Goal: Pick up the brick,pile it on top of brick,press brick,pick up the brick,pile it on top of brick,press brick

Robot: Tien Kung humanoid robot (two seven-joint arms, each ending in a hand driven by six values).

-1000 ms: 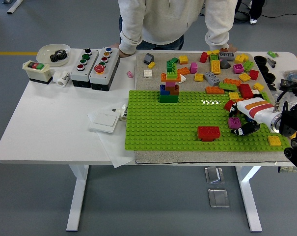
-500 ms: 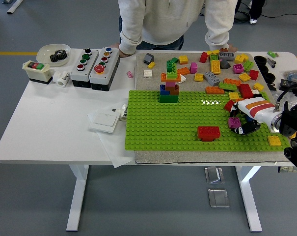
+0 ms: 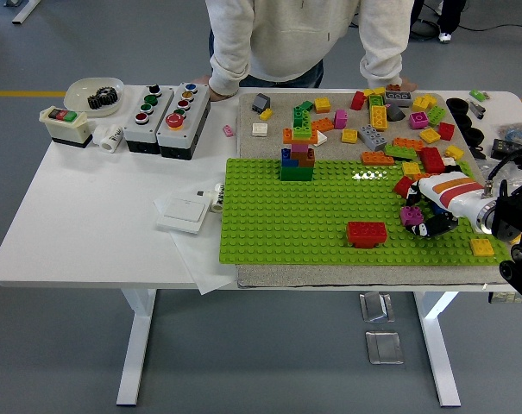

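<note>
A red brick (image 3: 367, 233) sits on the green baseplate (image 3: 286, 224), right of its middle. My right hand (image 3: 421, 223), white and orange with black fingers, comes in from the right edge and hovers low over the baseplate's right part. Its fingers are curled around a small magenta brick (image 3: 411, 215). That brick is a little right of and above the red brick, apart from it. A stack of blue, green, red, pink and orange bricks (image 3: 298, 159) stands at the baseplate's far edge. My left arm does not show.
Several loose bricks (image 3: 399, 121) lie on the grey mat behind the baseplate. Button boxes (image 3: 167, 116), a white bowl (image 3: 93, 93) and a white switch plate (image 3: 185, 210) are on the left. A person (image 3: 286, 34) stands at the far side, hands resting on the table edge.
My right hand has edged very slightly left with the magenta brick. Nothing else has moved.
</note>
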